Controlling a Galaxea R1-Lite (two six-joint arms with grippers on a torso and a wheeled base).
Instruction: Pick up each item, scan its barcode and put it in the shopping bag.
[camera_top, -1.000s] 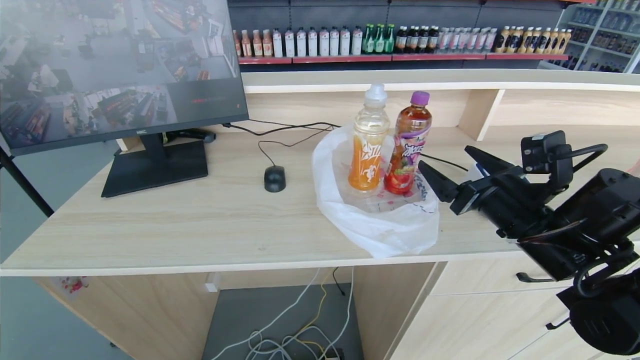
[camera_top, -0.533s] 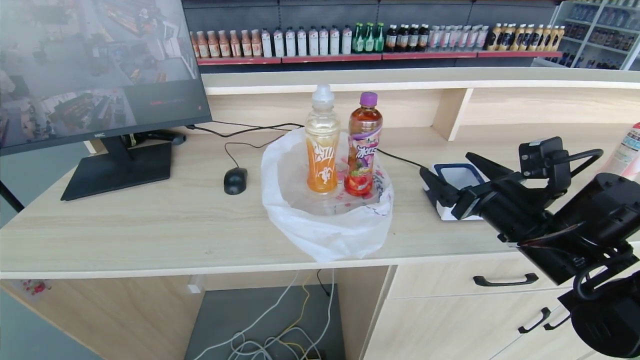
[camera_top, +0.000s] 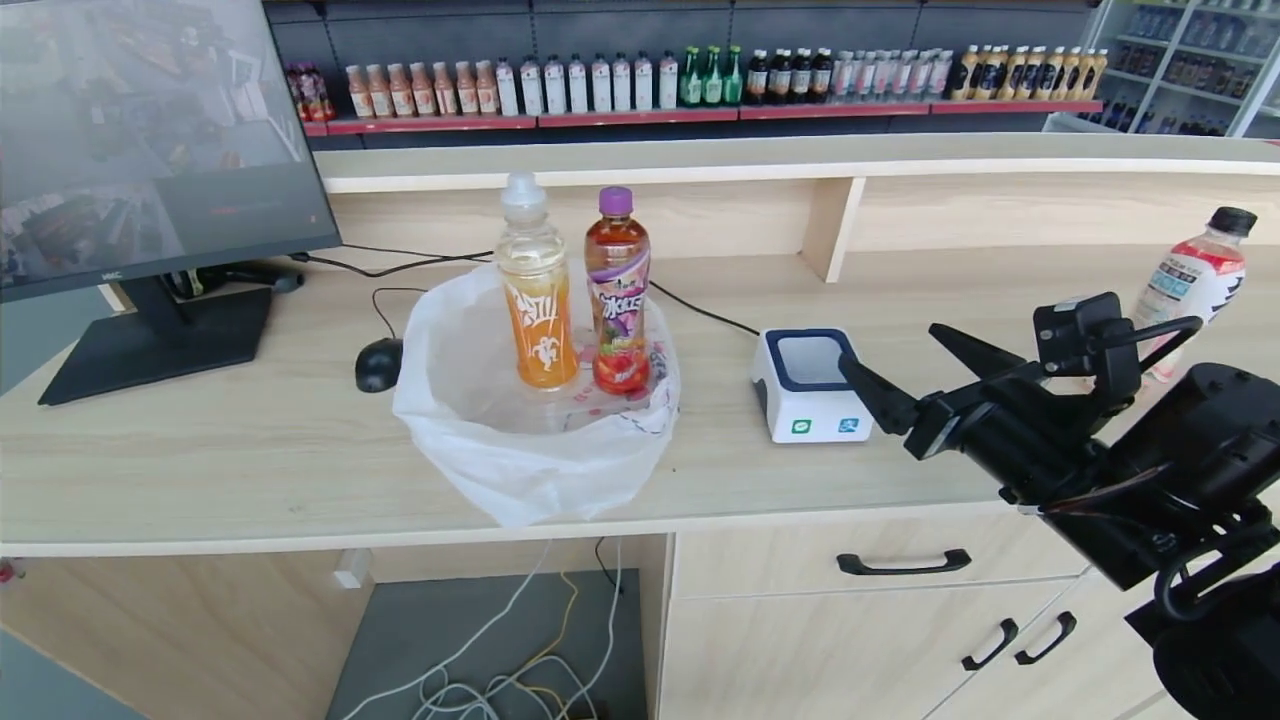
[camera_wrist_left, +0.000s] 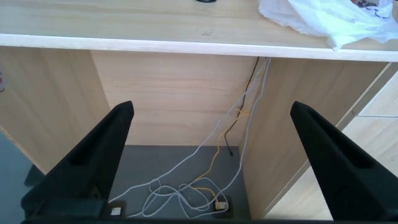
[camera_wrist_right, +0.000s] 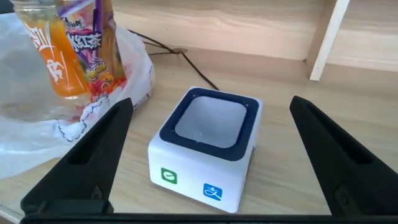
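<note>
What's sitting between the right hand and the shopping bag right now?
The white scanner, seen in the head view between the right hand and the shopping bag.

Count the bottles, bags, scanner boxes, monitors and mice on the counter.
Bottles: 3 (orange bottle, purple-capped bottle, black-capped bottle)
Shopping bag: 1
Scanner box: 1
Monitor: 1
Mouse: 1
Total: 7

Scanner (camera_wrist_right: 205, 148) sits ahead of spread fingers (camera_wrist_right: 87, 165), near the bag (camera_wrist_right: 28, 152) holding an orange bottle (camera_wrist_right: 53, 59) and a purple-labelled bottle (camera_wrist_right: 94, 50).
</note>
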